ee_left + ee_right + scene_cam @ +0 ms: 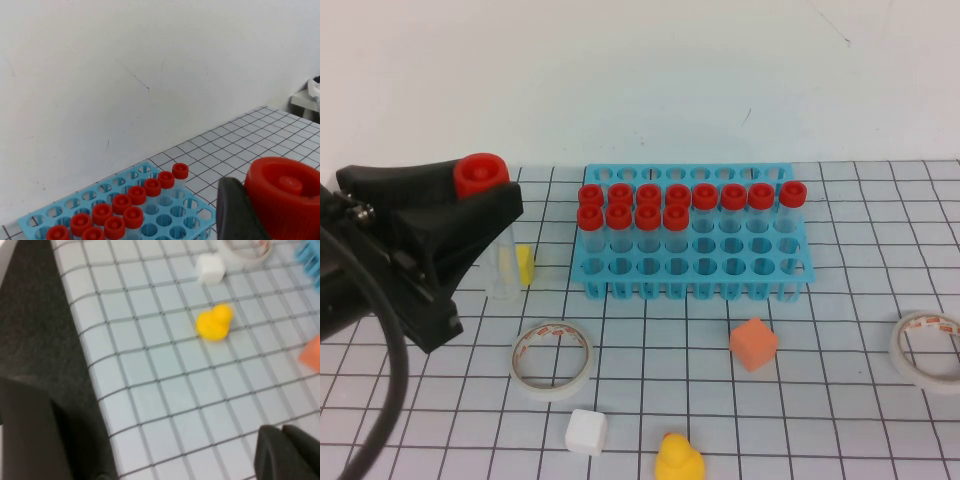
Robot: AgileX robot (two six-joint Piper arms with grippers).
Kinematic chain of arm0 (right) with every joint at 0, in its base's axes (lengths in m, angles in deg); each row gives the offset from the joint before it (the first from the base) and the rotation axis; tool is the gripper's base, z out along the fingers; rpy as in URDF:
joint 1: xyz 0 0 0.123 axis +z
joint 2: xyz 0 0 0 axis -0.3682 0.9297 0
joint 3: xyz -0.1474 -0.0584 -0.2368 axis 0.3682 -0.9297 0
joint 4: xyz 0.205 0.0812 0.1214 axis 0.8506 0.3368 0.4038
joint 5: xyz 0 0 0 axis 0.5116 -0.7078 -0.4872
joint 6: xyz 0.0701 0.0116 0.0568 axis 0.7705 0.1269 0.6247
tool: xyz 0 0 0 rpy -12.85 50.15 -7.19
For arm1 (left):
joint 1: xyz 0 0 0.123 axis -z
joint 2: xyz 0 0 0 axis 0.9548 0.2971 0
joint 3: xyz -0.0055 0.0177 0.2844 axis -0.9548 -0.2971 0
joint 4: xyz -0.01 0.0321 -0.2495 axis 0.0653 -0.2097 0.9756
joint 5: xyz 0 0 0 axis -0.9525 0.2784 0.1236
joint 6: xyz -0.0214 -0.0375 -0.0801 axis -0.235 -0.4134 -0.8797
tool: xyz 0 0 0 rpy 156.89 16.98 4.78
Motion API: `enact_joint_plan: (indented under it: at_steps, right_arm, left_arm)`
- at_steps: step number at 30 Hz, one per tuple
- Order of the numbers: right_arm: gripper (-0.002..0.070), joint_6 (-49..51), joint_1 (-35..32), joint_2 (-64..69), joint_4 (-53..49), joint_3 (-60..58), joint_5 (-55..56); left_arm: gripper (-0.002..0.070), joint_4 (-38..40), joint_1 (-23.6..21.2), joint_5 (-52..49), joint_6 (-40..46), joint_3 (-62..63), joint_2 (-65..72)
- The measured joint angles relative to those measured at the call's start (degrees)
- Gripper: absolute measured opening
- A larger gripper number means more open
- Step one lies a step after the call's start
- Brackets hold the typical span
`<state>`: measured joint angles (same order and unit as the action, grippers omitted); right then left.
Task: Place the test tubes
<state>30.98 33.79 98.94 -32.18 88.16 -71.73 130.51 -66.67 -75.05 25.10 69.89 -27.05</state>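
Note:
A clear test tube with a red cap [480, 174] stands upright in my left gripper [485, 215], which is shut on it just under the cap, to the left of the rack. The cap [286, 196] fills the corner of the left wrist view beside one dark finger [235, 212]. The blue rack [760, 268] holds several red-capped tubes [649, 205] in the rows just in front of its empty back row. The rack also shows in the left wrist view [165, 220]. My right gripper [283, 447] is shut and empty, low over the grid mat near the table's front edge, and is out of the high view.
A tape roll [551, 359], a white cube [586, 432], a yellow duck [678, 460] and an orange cube [753, 343] lie in front of the rack. Another tape roll [926, 346] sits at the right edge. A small yellow piece [525, 264] lies by the held tube.

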Motion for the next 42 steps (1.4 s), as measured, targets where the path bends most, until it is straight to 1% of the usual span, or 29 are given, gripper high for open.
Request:
enact_joint_plan:
  at_steps: [6, 11, 17, 19, 22, 27, 31, 32, 34, 37, 40, 42]
  right_arm:
    - [-0.0001, 2.12, 0.0, -1.65, 0.31, -4.11, -0.36]
    - [-0.0001, 2.34, 0.0, -1.65, 0.4, -5.14, -0.73]
    - [-0.0001, 2.36, 0.0, -1.65, 0.4, -5.14, -0.76]
    - [-0.0001, 2.36, 0.0, -1.65, 0.4, -5.14, -0.76]
    - [-0.0001, 2.36, 0.0, -1.65, 0.4, -5.14, -0.76]
    - [-0.0001, 2.36, 0.0, -1.65, 0.4, -5.14, -0.85]
    - [-0.0001, 2.36, 0.0, -1.65, 0.4, -5.14, -0.85]
    - [-0.0001, 2.36, 0.0, -1.65, 0.4, -5.14, -0.85]
    - [-0.0001, 2.36, 0.0, -1.65, 0.4, -5.14, -0.85]
    - [-0.0001, 2.36, 0.0, -1.65, 0.4, -5.14, -0.85]
    - [-0.0001, 2.46, 0.0, -1.65, 0.4, -5.14, -0.85]
    - [-0.0001, 2.46, 0.0, -1.65, 0.4, -5.14, -0.85]
  left_arm:
    - [0.0267, 0.04, 0.0, 2.42, 0.0, 0.0, 0.0]
    - [0.0267, 0.15, 0.0, 4.71, 0.0, 0.0, 0.0]
    - [0.0267, 0.5, 0.0, 10.75, -0.45, 0.0, 0.0]
    - [0.0267, 0.89, 0.0, 14.48, -1.3, 0.0, 0.0]
    - [0.0267, 1.19, 0.0, 16.73, -1.09, 0.0, 0.1]
    - [0.0267, 1.38, 0.0, 17.9, 2.02, 0.0, 0.1]
    - [0.0267, 1.38, 0.0, 16.47, 2.31, 0.0, 0.1]
    - [0.0267, 1.0, 0.0, 15.92, 0.82, 0.15, 0.1]
    - [0.0267, -2.66, 0.0, 14.86, -5.08, 0.66, 0.1]
    - [0.0267, -12.25, 0.0, 13.9, -18.58, 1.65, 0.1]
    - [0.0267, -24.44, 0.9, 16.91, -30.71, 2.23, 0.1]
    - [0.0267, -35.51, 2.98, 21.99, -43.86, 2.22, -0.09]
